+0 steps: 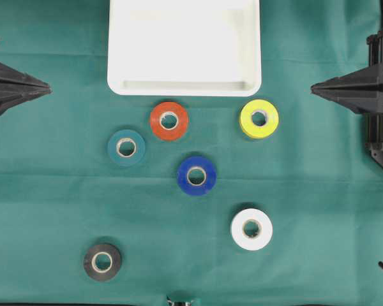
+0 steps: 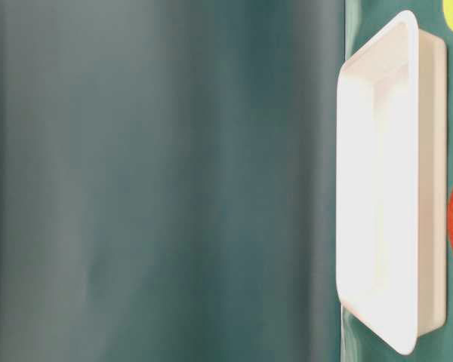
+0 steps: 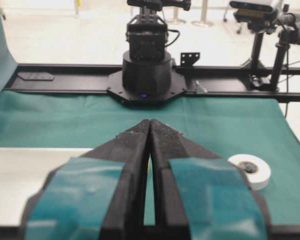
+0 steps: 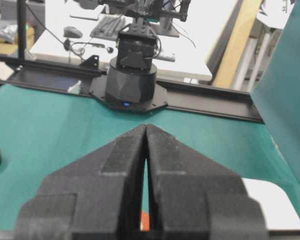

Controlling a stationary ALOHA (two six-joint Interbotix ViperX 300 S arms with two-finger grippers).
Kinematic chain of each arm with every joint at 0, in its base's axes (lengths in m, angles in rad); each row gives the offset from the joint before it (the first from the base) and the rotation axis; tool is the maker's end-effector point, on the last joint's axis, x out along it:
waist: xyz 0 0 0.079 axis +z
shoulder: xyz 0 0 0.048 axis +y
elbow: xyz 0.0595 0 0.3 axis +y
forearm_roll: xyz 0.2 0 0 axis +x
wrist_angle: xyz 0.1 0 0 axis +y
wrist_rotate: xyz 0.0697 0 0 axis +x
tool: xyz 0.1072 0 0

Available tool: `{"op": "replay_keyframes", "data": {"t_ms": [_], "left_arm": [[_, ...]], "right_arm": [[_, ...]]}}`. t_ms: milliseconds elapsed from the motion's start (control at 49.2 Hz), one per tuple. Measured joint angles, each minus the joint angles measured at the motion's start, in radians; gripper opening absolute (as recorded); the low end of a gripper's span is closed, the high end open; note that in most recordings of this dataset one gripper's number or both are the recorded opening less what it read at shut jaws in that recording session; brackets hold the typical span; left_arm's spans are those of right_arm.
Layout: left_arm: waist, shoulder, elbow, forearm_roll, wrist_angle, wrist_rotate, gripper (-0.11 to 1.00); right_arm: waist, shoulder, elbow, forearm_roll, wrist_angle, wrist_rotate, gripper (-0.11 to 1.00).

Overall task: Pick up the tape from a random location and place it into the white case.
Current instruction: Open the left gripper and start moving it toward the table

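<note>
Green cloth [image 1: 319, 191], matte, faintly creased, over whole work surface. White case [image 1: 184, 88] at top centre of overhead view: shallow glossy plastic tray, rounded corners, raised rim, flat bare floor; seen edge-on at right of table-level view [image 2: 430, 181].

Six tape rolls lying flat on cloth, all outside case, each a ring with pale cardboard core:
- orange tape [image 1: 169, 120], just below case's near rim
- yellow tape [image 1: 259, 118], below case's right corner
- teal tape [image 1: 126, 148], close to orange, nearly matching cloth
- blue tape [image 1: 196, 175], centre
- white tape [image 1: 251, 229], lower right of centre; also in left wrist view [image 3: 249, 170]
- black tape [image 1: 103, 261], lower left, well apart from others

Left gripper [image 1: 46, 88] at left edge, black wedge-shaped fingers with teal tape patches, jaws pressed together, gripping nothing. Right gripper [image 1: 314, 88] at right edge, rough black foam pads, jaws likewise pressed together on nothing. Both well apart from every roll.
</note>
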Motion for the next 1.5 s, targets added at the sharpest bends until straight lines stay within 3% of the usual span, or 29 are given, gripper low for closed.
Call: {"op": "replay_keyframes", "data": {"t_ms": [305,549,610,691,833,935,1016,1504], "left_arm": [[-0.005,0.006,-0.025,-0.003,0.044,-0.005,0.02],[-0.006,0.008,-0.025,-0.003,0.049,-0.006,0.04],[-0.006,0.008,-0.025,-0.005,0.049,-0.006,0.09],[-0.006,0.008,-0.025,-0.005,0.049,-0.006,0.24],[-0.006,0.008,-0.025,-0.008,0.049,-0.025,0.66],[-0.006,0.008,-0.025,-0.009,0.069,-0.038,0.91],[-0.006,0.008,-0.025,-0.009,0.087,-0.038,1.00],[-0.014,0.009,-0.025,-0.008,0.095,-0.040,1.00]], "right_arm": [[-0.002,0.017,-0.032,0.000,0.132,0.002,0.01],[-0.002,0.018,-0.040,-0.002,0.147,0.003,0.02],[-0.002,0.018,-0.040,-0.002,0.149,0.005,0.12],[-0.002,0.020,-0.040,0.000,0.149,0.012,0.34],[-0.003,0.023,-0.040,0.000,0.147,0.028,0.76],[-0.005,0.040,-0.040,0.000,0.147,0.031,0.92],[-0.005,0.054,-0.041,0.000,0.149,0.031,0.92],[-0.005,0.066,-0.049,0.000,0.149,0.031,0.92]]}}
